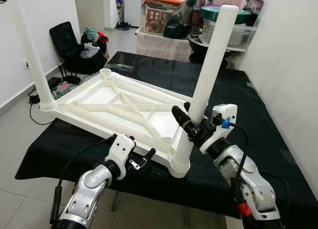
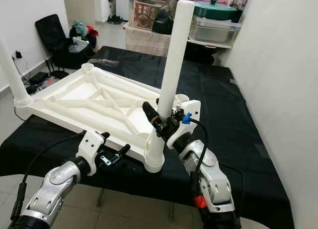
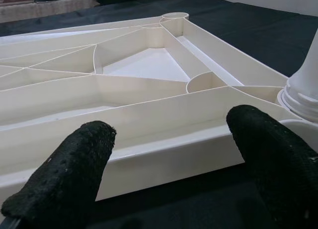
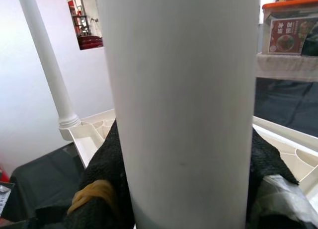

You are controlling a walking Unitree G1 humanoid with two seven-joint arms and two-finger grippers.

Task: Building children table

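Table leg [image 1: 206,75] within right hand [image 1: 186,123]

Two upright legs [image 1: 211,75] flank the open tabletop underside [image 1: 109,102].

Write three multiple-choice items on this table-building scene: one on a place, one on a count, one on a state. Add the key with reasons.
1. Where does the tabletop lie?
A. on the floor
B. upside down on the black cloth
C. on the storage boxes

2. How many legs stand in the tabletop's corners?
A. two
B. four
C. none

3. What is the right pincer doing?
A. hanging open over the floor
B. gripping the near leg
C. holding a cable

Key:
1 B, its ribbed underside faces up on the cloth-covered table.
2 A, the near leg and the left leg stand; the far corner socket is empty.
3 B, its fingers close around the leg, while the left pincer is open at the tabletop's near edge.
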